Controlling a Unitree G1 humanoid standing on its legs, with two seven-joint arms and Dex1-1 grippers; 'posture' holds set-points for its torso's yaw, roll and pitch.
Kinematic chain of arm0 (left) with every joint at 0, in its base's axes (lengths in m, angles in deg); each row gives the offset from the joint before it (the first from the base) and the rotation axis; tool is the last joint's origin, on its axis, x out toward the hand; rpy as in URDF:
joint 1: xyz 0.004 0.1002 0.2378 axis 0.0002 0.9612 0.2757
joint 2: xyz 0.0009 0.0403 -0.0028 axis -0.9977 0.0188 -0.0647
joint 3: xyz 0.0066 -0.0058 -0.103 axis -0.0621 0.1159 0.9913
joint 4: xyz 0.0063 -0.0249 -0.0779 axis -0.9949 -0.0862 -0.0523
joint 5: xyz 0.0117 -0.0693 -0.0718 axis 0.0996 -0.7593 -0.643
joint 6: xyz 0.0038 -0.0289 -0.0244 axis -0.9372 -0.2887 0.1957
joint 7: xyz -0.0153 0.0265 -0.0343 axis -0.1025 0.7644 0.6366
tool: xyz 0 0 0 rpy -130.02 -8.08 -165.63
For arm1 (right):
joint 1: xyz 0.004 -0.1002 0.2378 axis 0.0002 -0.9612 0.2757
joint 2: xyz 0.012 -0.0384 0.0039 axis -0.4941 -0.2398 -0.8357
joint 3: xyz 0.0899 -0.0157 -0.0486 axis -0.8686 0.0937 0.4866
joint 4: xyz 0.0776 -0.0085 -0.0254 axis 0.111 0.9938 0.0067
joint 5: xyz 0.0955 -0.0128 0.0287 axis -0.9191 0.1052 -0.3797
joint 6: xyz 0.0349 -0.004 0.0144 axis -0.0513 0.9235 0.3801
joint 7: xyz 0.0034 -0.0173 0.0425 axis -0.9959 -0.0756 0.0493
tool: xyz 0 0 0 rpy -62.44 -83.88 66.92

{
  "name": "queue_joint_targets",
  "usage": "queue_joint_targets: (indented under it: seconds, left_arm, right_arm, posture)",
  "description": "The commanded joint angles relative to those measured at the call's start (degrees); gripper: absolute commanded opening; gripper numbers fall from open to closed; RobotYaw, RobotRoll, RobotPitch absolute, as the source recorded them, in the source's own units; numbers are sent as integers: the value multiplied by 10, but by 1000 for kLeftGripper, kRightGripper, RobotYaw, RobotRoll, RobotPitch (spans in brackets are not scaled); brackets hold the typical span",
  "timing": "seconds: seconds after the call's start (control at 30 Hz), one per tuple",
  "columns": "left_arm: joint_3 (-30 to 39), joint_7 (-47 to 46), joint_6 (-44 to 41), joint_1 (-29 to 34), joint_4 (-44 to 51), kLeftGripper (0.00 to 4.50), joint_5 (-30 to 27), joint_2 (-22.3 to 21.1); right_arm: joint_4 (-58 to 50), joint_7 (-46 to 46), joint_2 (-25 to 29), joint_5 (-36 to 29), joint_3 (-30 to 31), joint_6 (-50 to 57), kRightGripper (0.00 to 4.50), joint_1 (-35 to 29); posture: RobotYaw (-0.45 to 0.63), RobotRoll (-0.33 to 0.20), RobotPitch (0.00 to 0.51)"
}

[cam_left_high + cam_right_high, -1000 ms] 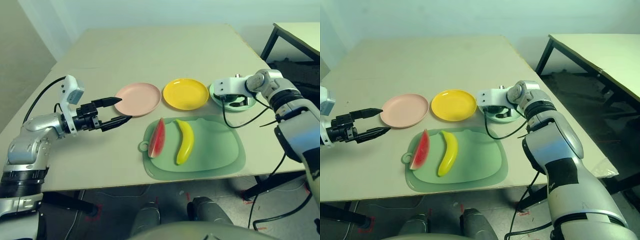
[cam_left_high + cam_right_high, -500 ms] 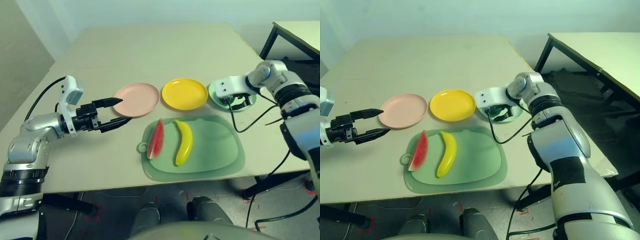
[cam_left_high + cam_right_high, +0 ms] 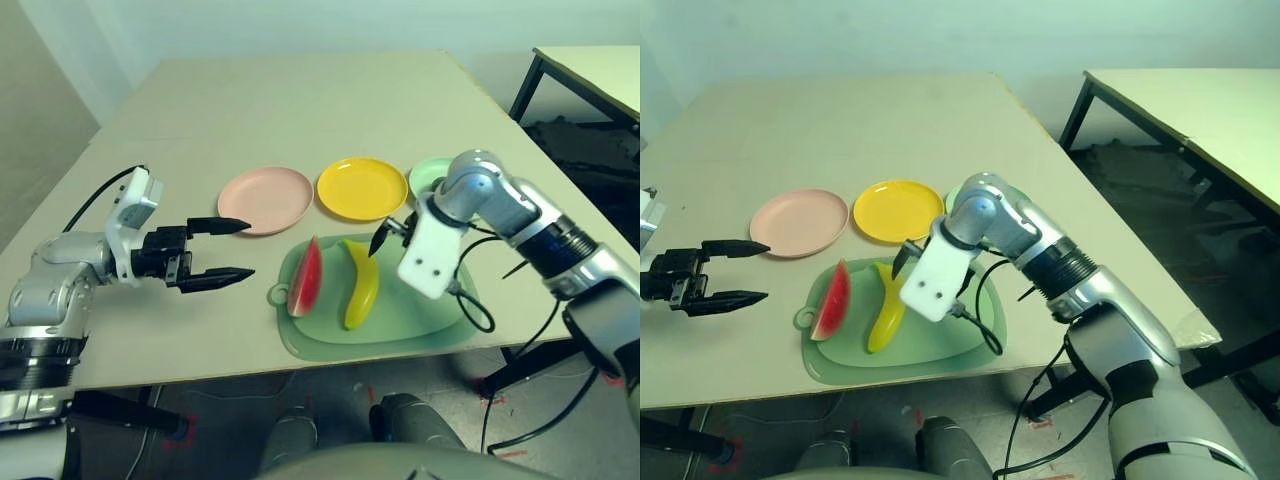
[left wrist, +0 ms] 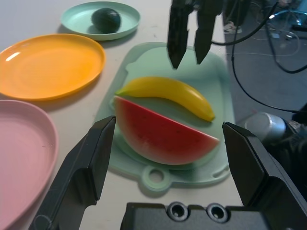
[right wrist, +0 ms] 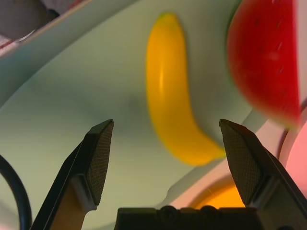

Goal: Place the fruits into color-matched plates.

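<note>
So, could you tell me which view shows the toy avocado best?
The left wrist view: the avocado sits unobstructed on the mint green plate. I can't make it out in either eye view or the right wrist view.

Glossy plastic-looking yellow plate (image 3: 362,189); smooth, matt green mat (image 3: 425,318); metallic silver forearms (image 3: 1120,315).

Pale Wall Behind a Broad Table

A pale wall (image 3: 300,22) rises behind the light-topped table (image 3: 270,110). Near its right side stands a second table (image 3: 1200,110) with dark legs. The grey floor (image 3: 240,405) carries red marks (image 3: 186,432) beneath the near edge.
</note>
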Motion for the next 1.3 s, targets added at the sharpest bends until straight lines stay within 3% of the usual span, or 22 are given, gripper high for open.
queue_joint_targets:
  seconds: [0.03, 0.43, 0.77, 0.87, 1.07, 1.2, 1.3]
  left_arm:
    - [-1, 3, 10, 11, 9, 4500, 3, -1]
    - [13, -17, 15, 27, 37, 4500, -11, 14]
    - [22, -29, 26, 52, 50, 4500, -12, 11]
    - [21, -31, 30, 51, 49, 4500, -13, 14]
    - [12, -31, 39, 42, 35, 4500, -8, 19]
    - [9, -32, 43, 31, 22, 4500, -6, 23]
    - [8, -34, 47, 25, 10, 4500, -2, 26]
  right_arm:
    - [-2, 0, -22, 12, 11, 5, 4451, 20]
    - [100, -4, -30, 71, 53, -73, 4451, 26]
    - [186, -44, -81, 117, 57, -83, 4451, 43]
    - [192, -31, -74, 116, 55, -82, 3809, 41]
    - [168, 4, -21, 91, 61, -76, 1708, 33]
    - [149, 5, 31, 51, 82, -64, 1682, 39]
    - [162, 5, 41, 24, 76, -45, 1682, 54]
  posture:
    - [-70, 0, 53]
    - [-24, 0, 63]
    - [-5, 0, 70]
    - [-10, 0, 70]
    - [-23, 0, 67]
    - [-33, 0, 65]
    - [-35, 0, 64]
